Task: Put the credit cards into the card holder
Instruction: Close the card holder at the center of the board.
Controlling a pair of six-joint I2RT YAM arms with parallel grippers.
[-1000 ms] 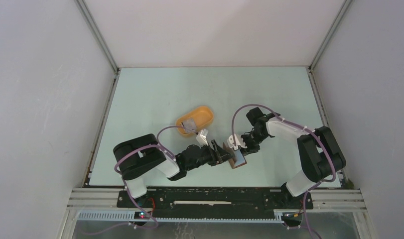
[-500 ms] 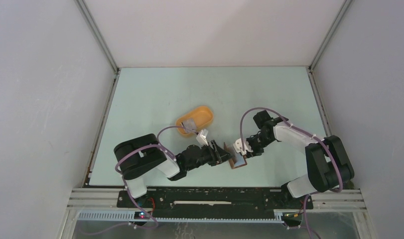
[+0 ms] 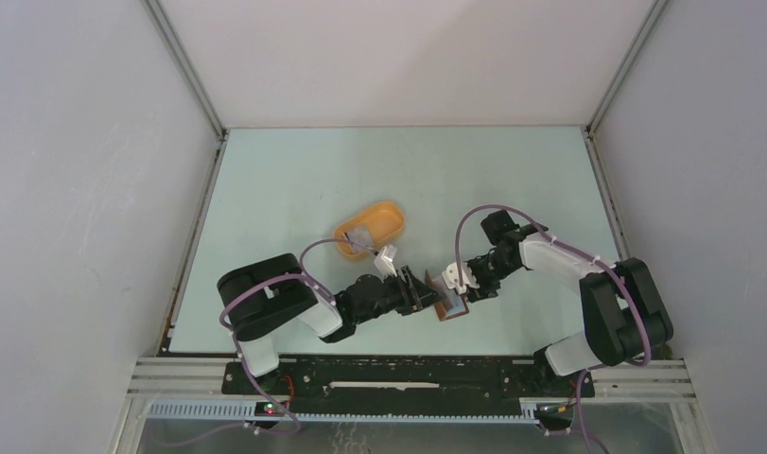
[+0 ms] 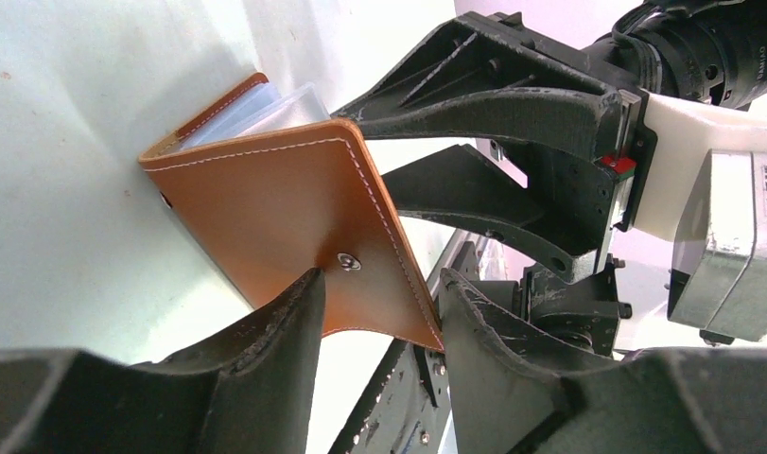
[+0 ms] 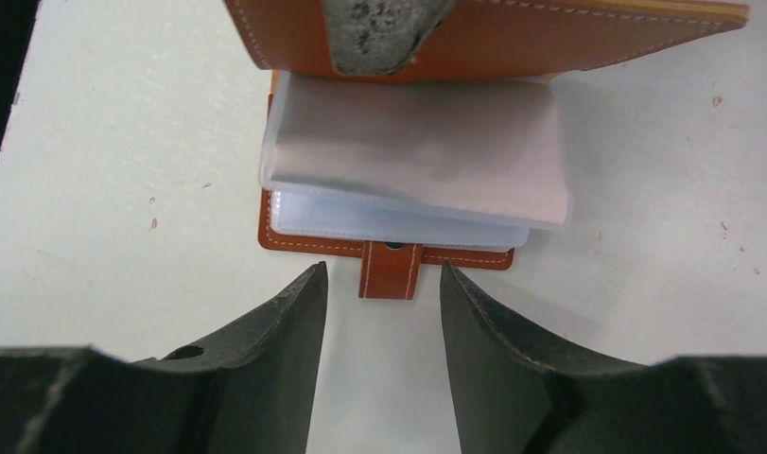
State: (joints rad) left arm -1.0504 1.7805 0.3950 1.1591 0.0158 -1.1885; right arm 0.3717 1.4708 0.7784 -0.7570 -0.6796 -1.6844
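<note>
The card holder [image 3: 452, 305] is stood open on the table [image 3: 294, 180] between both arms, with its clear sleeves [image 5: 417, 142] fanned out. Its raised cover [image 4: 285, 208] is straddled by the left gripper [image 4: 379, 284]; whether it is clamped cannot be told. The right gripper [image 5: 384, 276] is held open at the strap tab [image 5: 389, 270] with nothing gripped, and grey credit cards [image 3: 357, 234] are seen in the orange tray [image 3: 391, 210] behind the left gripper.
</note>
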